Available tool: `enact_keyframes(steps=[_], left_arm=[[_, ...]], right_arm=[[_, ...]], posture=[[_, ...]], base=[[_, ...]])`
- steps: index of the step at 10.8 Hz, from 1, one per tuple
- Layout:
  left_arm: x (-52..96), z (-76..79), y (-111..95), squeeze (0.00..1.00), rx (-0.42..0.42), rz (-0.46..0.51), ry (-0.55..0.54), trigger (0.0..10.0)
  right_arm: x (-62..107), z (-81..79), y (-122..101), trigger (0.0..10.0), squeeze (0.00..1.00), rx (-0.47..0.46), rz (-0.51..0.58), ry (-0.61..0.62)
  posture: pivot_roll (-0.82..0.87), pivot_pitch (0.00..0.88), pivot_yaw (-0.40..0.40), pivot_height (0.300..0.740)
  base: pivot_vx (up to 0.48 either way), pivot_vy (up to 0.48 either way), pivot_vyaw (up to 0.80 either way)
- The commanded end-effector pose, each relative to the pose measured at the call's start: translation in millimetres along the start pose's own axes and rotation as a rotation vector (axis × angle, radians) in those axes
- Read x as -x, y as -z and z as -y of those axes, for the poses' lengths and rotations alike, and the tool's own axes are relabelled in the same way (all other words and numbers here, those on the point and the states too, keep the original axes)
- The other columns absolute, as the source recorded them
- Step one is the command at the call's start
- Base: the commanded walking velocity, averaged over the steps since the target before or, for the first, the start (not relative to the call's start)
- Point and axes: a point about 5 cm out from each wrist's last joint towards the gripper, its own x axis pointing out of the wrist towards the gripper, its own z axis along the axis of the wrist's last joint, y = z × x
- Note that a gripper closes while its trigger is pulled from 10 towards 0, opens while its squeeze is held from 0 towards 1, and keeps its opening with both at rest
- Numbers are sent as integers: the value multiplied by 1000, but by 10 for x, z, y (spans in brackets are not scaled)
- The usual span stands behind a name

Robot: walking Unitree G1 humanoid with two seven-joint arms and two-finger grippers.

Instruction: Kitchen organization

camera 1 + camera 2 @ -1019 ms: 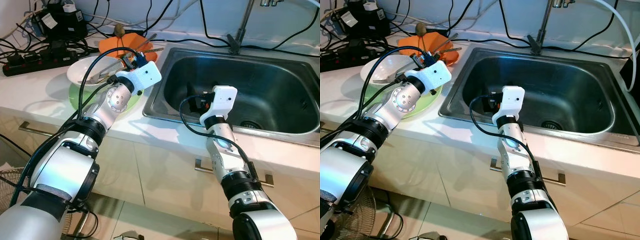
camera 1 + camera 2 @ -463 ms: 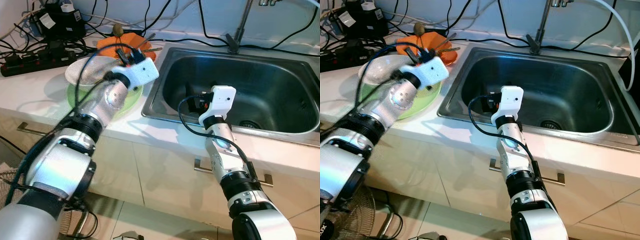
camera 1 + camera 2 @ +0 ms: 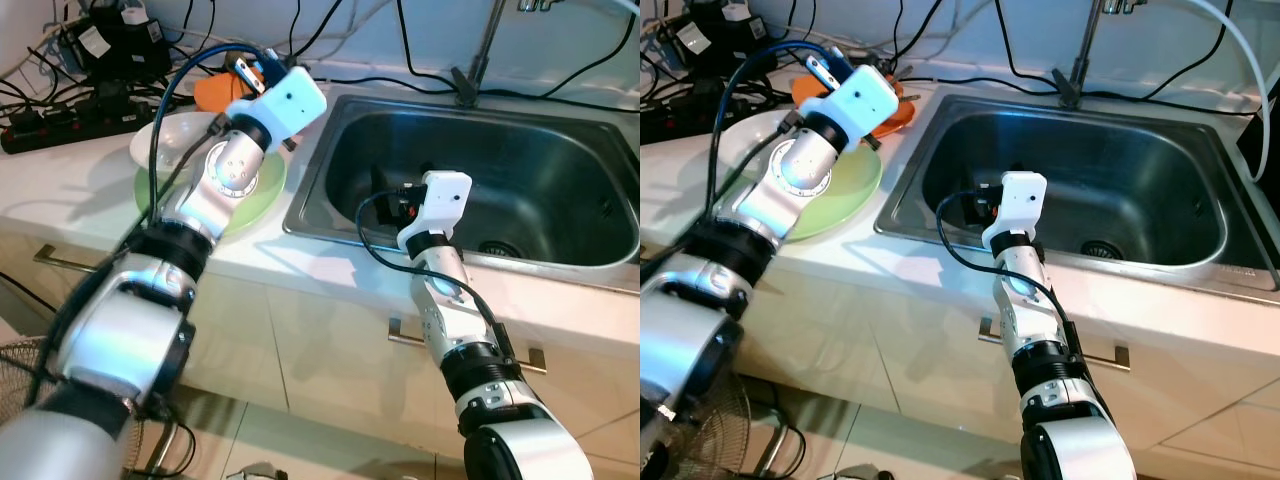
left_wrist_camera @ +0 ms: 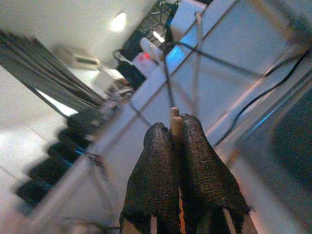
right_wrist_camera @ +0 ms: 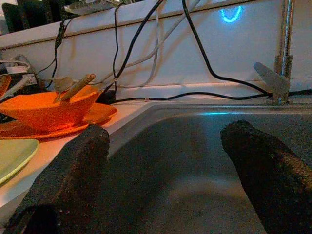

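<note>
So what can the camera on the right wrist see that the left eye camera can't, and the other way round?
The right wrist view alone shows the wooden sticks in the orange bowl, and the right gripper with its jaws wide apart. The left eye view alone shows both silver arms, the white bowl on the green plate, and the black power strip. Both show the steel sink and black cables.

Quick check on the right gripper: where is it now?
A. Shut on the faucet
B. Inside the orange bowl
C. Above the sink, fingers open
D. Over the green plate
C: the right gripper is held above the sink, its fingers spread wide with nothing between them.
</note>
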Motion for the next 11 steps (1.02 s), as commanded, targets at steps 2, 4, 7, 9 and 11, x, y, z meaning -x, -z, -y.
enact_keyframes(steps=[2, 4, 7, 9, 11], left_arm=[[-3, -101, -100, 0, 49, 38, -17, 10000], [-19, -445, -425, 0, 47, 197, -162, 10000], [104, -543, -876, 0, 374, 483, -195, 10000], [145, -380, -912, 0, 702, 523, -61, 10000], [172, -220, -818, 0, 800, 483, 18, 10000]], right_arm=[[4, 8, 25, 10000, 0, -5, -17, -1], [2, 1, 23, 10000, 0, -3, -17, -5], [-20, -14, -18, 10000, 0, 14, 1, -19], [-71, -80, -173, 10000, 1000, 69, 73, -66], [-115, -194, -368, 10000, 1000, 91, 152, -159]], posture=[[87, 32, 27, 740], [90, 31, 27, 740], [84, 26, 29, 740], [80, 21, 29, 740], [67, 15, 32, 740]], base=[[0, 0, 0], [0, 0, 0], [0, 0, 0], [0, 0, 0], [0, 0, 0]])
